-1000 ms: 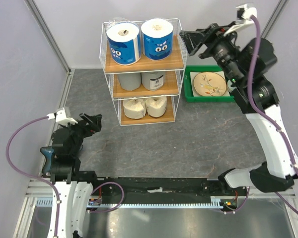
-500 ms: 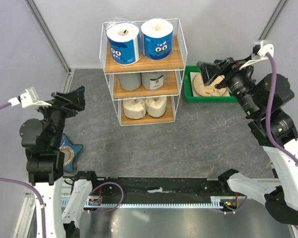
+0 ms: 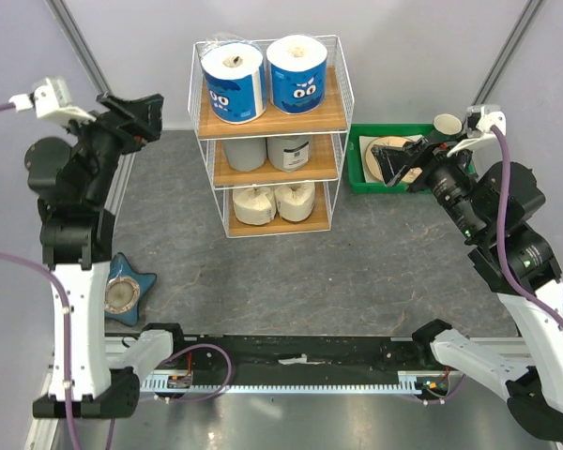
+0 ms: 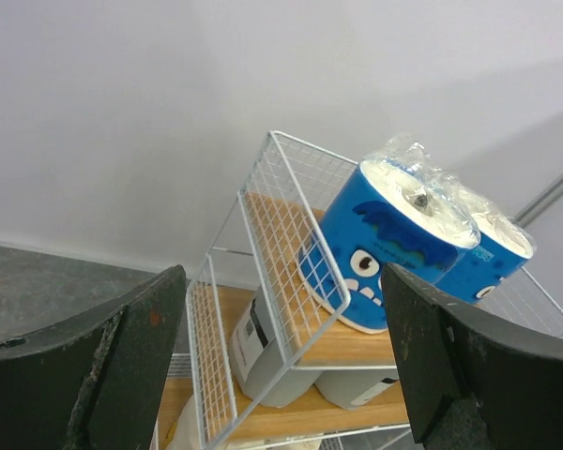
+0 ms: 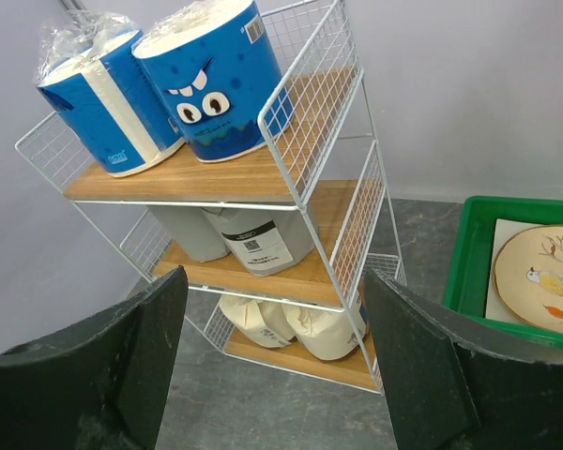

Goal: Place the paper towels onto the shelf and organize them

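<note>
Rear centre of surface (image 3: pixel 357 262): shelf (image 3: pixel 274 128). On it the paper towels (image 3: pixel 296 73) in side-by-side pairs: top pair (image 3: pixel 233 82) on top tier, middle pair (image 3: pixel 289 150) mid tier, bottom pair (image 3: pixel 274 202) lowest tier. Just right of shelf: tray (image 3: pixel 358 161), plate (image 5: pixel 540 277) in it.

Plain pale walls (image 3: pixel 432 56) are closing in a dark grey mottled tabletop (image 3: pixel 357 262), metal posts (image 3: pixel 75 37) are running up the corners, and soft even light is falling.

Two blue rolls (image 3: pixel 233 82), two grey rolls (image 3: pixel 289 152), two cream rolls (image 3: pixel 294 200), one shelf (image 3: pixel 328 118), one tray (image 5: pixel 474 253), one plate (image 5: pixel 544 277).
</note>
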Controlling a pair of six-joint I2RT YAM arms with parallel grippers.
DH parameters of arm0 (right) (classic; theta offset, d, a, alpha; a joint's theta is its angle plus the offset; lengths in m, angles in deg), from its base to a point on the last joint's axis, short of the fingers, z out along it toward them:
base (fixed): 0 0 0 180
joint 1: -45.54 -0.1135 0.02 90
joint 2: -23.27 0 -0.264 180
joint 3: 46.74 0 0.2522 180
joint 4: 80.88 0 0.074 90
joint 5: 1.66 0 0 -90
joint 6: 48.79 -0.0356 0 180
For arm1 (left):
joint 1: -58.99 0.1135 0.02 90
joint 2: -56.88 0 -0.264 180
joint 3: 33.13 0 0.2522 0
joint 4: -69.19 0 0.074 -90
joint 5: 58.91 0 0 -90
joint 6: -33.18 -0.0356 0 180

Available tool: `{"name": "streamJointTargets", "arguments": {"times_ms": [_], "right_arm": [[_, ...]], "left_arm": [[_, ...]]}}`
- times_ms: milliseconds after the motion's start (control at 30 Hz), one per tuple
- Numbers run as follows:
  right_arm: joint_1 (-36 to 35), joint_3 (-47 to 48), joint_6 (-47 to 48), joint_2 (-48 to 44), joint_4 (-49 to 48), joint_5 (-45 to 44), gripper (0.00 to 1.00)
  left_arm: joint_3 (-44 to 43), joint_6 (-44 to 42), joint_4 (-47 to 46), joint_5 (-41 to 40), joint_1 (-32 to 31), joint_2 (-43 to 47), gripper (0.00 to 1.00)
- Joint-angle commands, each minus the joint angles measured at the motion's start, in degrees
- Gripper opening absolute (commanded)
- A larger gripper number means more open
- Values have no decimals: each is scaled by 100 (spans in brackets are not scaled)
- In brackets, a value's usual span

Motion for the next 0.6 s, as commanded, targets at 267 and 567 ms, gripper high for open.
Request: {"name": "streamJointTargets", "arguments": {"times_ms": [267,567], "right_arm": [[-1,-93,-12,-178,127,-212,84],[-1,-93,32,-187,188,-248,85]], "left_arm": [[-1150,-1374,28,-1300,-1334,-1026,92],[-1299,-1629,19,-1739,-1493,-1299,92]]}}
